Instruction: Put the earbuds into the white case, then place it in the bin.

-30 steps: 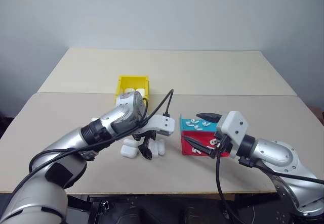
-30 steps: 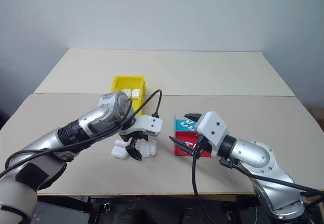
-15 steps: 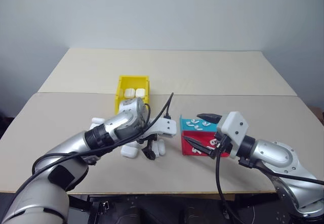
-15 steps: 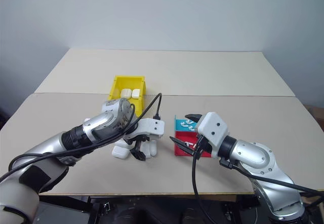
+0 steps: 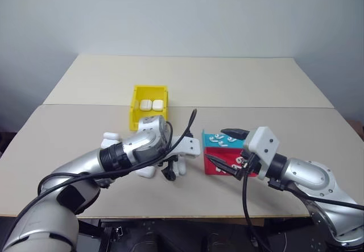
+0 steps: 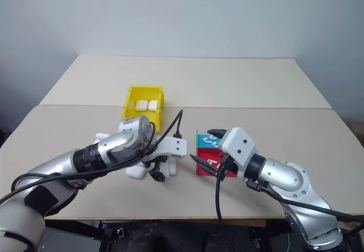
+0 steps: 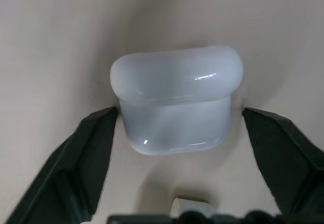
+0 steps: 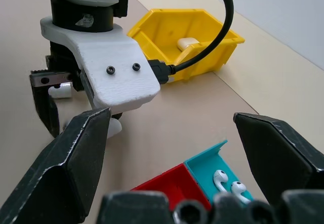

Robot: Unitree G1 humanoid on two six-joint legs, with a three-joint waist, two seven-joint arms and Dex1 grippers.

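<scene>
A white case [image 7: 174, 97] lies on the table with its lid open, and my left gripper [image 5: 169, 172] points down over it, open around it, one black finger to each side. Other white cases [image 5: 145, 171] lie close around it. Small white earbuds [image 8: 225, 181] rest in the cyan half of the red and cyan tray [image 5: 211, 168], and more lie in the red half. My right gripper [image 5: 214, 144] hovers open over that tray, pointing toward the left arm. The yellow bin [image 5: 135, 107] stands behind the left arm with two white cases [image 5: 152, 103] inside.
One more white case [image 5: 110, 136] lies on the table to the left of my left forearm. A black cable loops from the left wrist above the cases. A seam between two tabletops runs under the bin.
My left gripper has tipped further downward and sunk a little over the cases, and its fingers are still wide open around the white case. The right arm has kept still.
</scene>
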